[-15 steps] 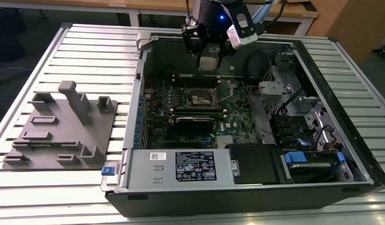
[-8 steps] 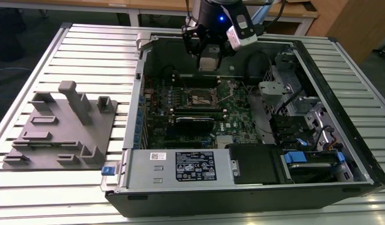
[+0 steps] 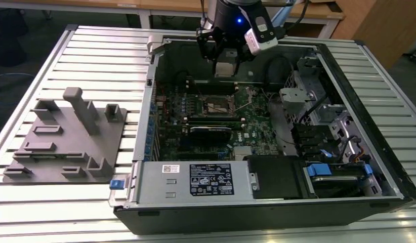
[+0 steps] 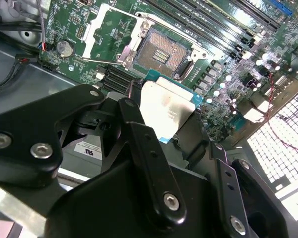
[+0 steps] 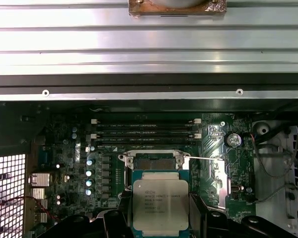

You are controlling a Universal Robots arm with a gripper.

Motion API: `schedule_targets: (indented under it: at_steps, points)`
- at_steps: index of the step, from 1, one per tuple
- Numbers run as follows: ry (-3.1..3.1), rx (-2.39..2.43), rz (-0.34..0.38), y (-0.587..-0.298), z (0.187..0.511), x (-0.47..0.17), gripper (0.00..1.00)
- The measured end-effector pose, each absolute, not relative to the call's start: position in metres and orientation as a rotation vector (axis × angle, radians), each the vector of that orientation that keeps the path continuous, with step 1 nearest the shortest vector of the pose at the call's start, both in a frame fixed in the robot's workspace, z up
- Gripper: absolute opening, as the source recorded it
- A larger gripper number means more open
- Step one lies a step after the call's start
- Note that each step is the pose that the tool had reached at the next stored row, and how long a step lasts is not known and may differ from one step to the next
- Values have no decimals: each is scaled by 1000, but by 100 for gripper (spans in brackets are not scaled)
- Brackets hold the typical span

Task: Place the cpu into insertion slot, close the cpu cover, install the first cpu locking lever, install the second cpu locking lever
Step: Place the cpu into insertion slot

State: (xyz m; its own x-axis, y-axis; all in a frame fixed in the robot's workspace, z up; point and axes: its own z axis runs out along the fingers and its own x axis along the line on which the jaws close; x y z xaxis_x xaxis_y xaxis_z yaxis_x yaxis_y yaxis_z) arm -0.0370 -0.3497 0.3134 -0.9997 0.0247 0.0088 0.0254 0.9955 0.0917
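Exterior view, ribbed metal table [image 3: 93, 55], wooden desks [image 3: 316, 11] behind, jaws pinching cpu [image 3: 225, 66] near insertion slot [image 3: 218, 106]

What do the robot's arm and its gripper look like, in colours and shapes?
The arm's wrist is black and rounded, with a small blue light on it. A white oblong module is fixed at its side. In the second wrist view, the gripper has black, bar-shaped linked fingers, joined by round silver screws.

Ribbed silvery metal table [image 3: 93, 55], pale wooden desks [image 3: 107, 5] behind, dark floor [image 3: 5, 96] at the exterior view's left.
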Motion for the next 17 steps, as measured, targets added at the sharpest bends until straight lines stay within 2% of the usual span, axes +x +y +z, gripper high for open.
schedule_targets:
  at_steps: [17]
  points:
    - [-3131,-39,-144,-350,312,-37,54]
